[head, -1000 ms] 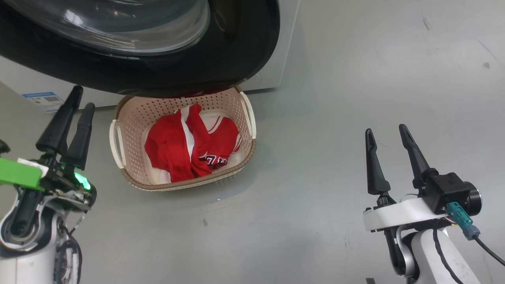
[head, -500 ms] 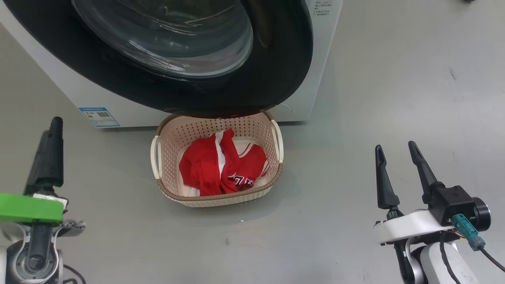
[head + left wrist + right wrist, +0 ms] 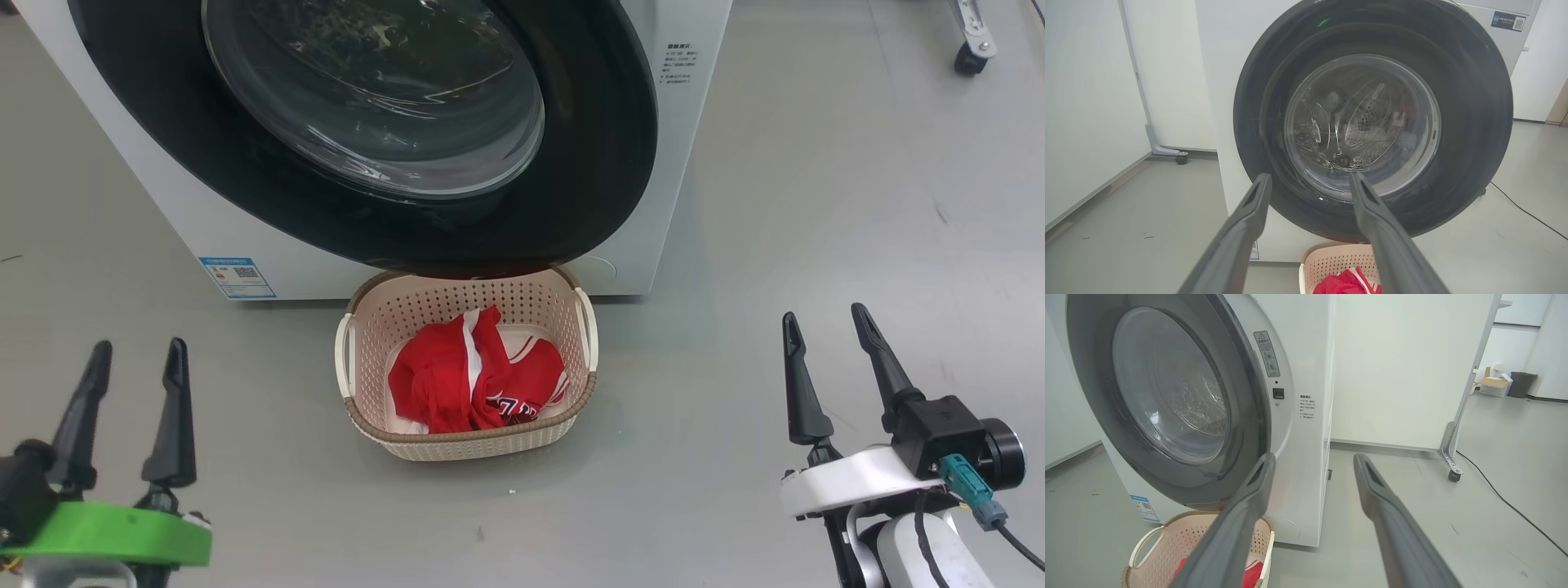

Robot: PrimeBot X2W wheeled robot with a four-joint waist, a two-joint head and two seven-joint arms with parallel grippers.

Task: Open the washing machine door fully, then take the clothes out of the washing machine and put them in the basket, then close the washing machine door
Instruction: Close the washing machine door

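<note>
The top of the washer door (image 3: 588, 163) runs off the upper edge in the head view, and its lower curve hides part of the far rim of the basket (image 3: 469, 441). The jersey (image 3: 441, 384) lies crumpled, so its lettering is folded and unreadable. The print on the blue label (image 3: 237, 278) is too small to read. In the left wrist view the bottom edge cuts off most of the basket.

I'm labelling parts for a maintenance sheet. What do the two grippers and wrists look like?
The left gripper has two long, tapered dark fingers on a bright green bracket. The right gripper has the same dark fingers, mounted on a white curved shell with a black boxy block beside it. A teal connector plugs in there, with a black cable trailing off.
</note>
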